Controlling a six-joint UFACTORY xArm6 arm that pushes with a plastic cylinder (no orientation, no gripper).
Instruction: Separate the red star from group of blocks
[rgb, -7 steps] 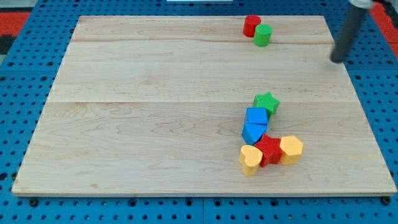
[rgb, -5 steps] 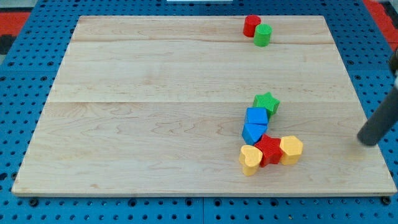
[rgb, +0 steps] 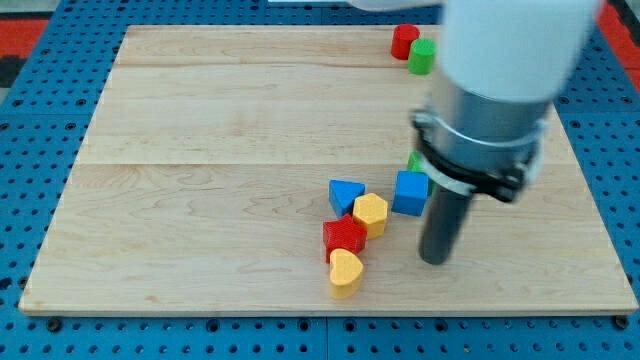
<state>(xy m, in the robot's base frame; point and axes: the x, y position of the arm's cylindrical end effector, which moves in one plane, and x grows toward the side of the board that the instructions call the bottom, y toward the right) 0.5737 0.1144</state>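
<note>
Pushing from here risks dragging neighbours along, since the red star (rgb: 345, 236) left of my bare tool tip (rgb: 434, 260) (gripping nothing) touches the yellow heart (rgb: 345, 273) and yellow block (rgb: 371, 213).

red star (rgb: 345, 235) hemmed by yellow blocks (rgb: 371, 212), blue triangle (rgb: 346, 195); left flank open

White arm, grey collar, dark rod ending in my tip (rgb: 436, 260).

We see red cylinder (rgb: 403, 40) touching green cylinder (rgb: 421, 56) at wooden board (rgb: 200, 150) top; blue pegboard (rgb: 40, 200) around.
</note>
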